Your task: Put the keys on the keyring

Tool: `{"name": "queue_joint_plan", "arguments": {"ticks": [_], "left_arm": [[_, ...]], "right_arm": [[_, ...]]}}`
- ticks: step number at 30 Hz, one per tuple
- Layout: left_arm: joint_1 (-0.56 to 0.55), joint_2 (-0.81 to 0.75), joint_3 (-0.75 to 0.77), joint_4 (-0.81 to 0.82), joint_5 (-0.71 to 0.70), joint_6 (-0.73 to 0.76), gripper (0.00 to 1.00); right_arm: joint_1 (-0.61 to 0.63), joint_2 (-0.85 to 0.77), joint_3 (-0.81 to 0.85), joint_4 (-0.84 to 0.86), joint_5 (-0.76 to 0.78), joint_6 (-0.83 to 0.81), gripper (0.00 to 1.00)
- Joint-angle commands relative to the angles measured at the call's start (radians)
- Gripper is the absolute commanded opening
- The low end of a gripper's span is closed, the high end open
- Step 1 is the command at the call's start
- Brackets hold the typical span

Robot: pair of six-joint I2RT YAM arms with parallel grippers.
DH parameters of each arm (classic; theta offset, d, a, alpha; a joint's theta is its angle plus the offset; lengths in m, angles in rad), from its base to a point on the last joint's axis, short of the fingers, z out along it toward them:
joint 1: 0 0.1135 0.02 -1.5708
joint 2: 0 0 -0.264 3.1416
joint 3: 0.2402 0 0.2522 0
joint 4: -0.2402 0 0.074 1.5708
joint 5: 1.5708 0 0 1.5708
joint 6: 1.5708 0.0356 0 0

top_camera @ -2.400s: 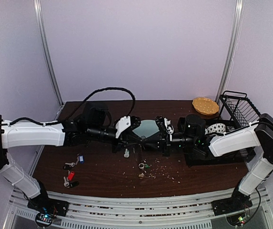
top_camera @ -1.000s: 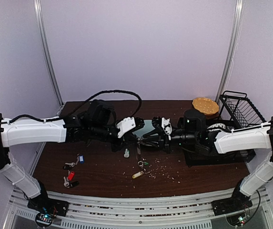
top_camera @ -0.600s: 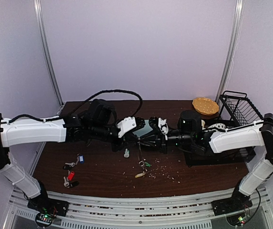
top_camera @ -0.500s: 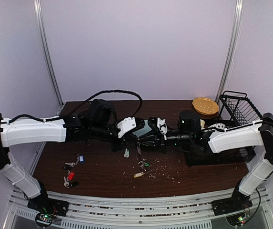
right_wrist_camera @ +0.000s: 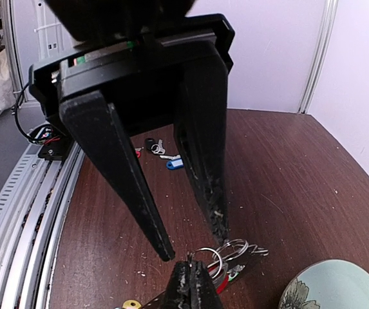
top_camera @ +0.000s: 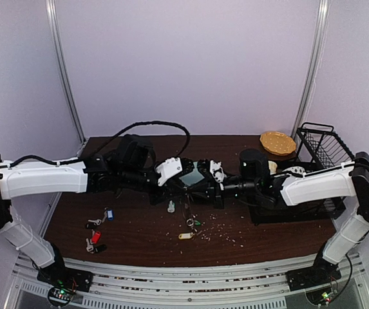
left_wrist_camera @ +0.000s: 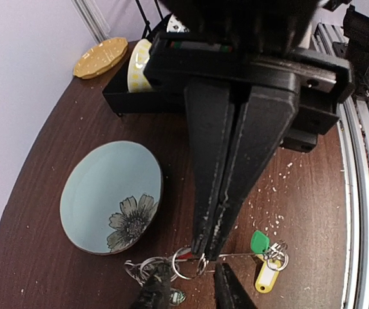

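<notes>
My right gripper (left_wrist_camera: 208,252) is shut on the thin grey keyring (left_wrist_camera: 242,255), just above the table in front of the plate. A split ring (left_wrist_camera: 185,264) with a red tag hangs at the pinch. The green-tagged key (left_wrist_camera: 259,243) and yellow-tagged key (left_wrist_camera: 266,278) sit at the ring's far end, low by the table (top_camera: 185,235). My left gripper (right_wrist_camera: 192,243) is partly open, its fingers either side of the right gripper's tips (right_wrist_camera: 194,278) and the split ring (right_wrist_camera: 205,259). The blue-tagged key (top_camera: 109,214) and red-tagged key (top_camera: 95,236) lie loose at the left.
A pale green plate with a flower (left_wrist_camera: 97,183) lies just behind the grippers. A black tray (top_camera: 287,209) holding a patterned bowl, a wire rack (top_camera: 326,147) and a yellow dish (top_camera: 277,143) stand at the right. A tiny clear bottle (top_camera: 170,206) and crumbs lie nearby.
My right gripper has moved left until its shut fingers reach the left gripper's tips. The yellow tag, unseen at first, now shows below them. The left arm barely moved.
</notes>
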Motion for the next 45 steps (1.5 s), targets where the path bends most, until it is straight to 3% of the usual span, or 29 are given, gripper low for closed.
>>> {"name": "queue_joint_plan", "arguments": {"ticks": [1,11,17,23,30,41,45], "left_arm": [[0.018,-0.072,-0.063,0.158,0.060,-0.012,0.26],[0.041,-0.110,-0.137,0.202,0.189,-0.006,0.22],[0.040,-0.183,-0.223,0.412,0.276,-0.049,0.23],[0.039,-0.195,-0.220,0.508,0.328,-0.154,0.21],[0.040,-0.107,-0.141,0.424,0.205,-0.147,0.17],[0.040,-0.028,-0.097,0.352,0.246,-0.115,0.08],[0.040,-0.013,-0.081,0.300,0.221,-0.101,0.13]], "right_arm": [[-0.008,-0.041,-0.024,0.046,-0.016,0.049,0.00],[-0.035,-0.084,-0.084,0.241,-0.104,0.216,0.00],[-0.037,-0.099,-0.097,0.287,-0.094,0.253,0.00],[-0.036,-0.109,-0.122,0.368,-0.093,0.295,0.00],[-0.036,-0.113,-0.122,0.365,-0.083,0.275,0.00],[-0.036,-0.116,-0.122,0.352,-0.069,0.263,0.00],[-0.035,-0.123,-0.120,0.350,-0.056,0.258,0.00]]}}
